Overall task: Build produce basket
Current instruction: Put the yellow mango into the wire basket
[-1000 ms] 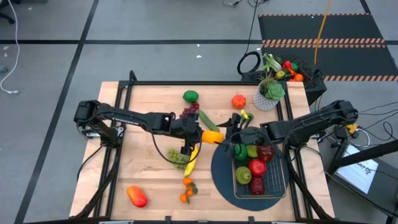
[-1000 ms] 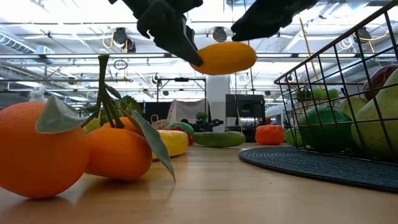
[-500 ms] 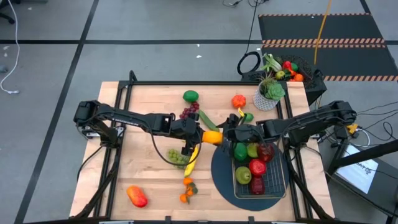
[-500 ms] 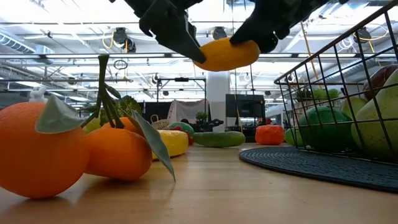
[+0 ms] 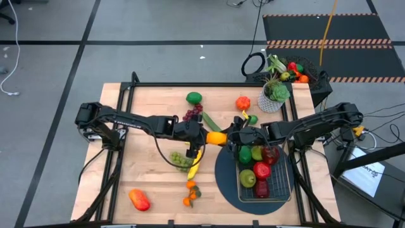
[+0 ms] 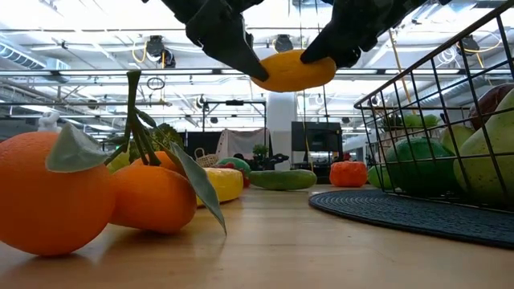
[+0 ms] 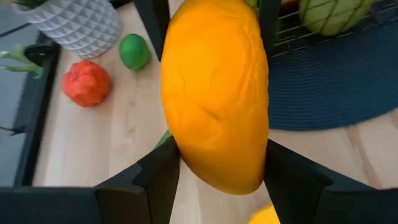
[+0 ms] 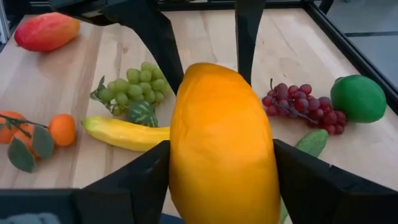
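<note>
High view: the left hand [image 5: 207,137] and right hand [image 5: 231,137] both pinch one orange-yellow fruit [image 5: 216,139] above the table [image 5: 152,104], apparently a handover, because the basket [image 5: 282,185] lies on the right arm's side.

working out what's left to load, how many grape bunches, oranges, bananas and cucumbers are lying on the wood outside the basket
grape bunches: 2
oranges: 3
banana: 1
cucumber: 1
total: 7
</note>
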You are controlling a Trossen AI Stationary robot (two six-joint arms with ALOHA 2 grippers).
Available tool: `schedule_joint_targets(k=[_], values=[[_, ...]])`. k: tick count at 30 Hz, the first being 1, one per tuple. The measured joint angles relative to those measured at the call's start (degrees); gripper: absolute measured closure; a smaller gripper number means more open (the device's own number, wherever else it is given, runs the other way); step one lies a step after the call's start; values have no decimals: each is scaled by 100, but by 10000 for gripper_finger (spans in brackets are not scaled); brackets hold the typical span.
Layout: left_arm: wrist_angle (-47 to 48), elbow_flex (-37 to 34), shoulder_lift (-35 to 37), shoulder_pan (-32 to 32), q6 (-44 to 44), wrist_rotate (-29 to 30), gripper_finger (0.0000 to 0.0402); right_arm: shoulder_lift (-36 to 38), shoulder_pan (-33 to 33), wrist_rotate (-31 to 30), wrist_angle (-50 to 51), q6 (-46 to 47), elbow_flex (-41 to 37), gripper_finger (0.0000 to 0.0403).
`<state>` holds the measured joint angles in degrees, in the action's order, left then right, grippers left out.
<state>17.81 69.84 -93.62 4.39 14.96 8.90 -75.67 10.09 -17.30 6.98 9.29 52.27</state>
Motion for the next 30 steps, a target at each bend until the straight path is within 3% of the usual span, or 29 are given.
schedule_joint_targets(k=[13, 30], values=[[11, 0, -2, 320, -42, 1202, 95, 484, 160, 111, 782, 163, 0, 153], [449, 2, 0, 323, -53, 1387, 89, 1348, 612, 83, 1885, 1745, 0, 152]])
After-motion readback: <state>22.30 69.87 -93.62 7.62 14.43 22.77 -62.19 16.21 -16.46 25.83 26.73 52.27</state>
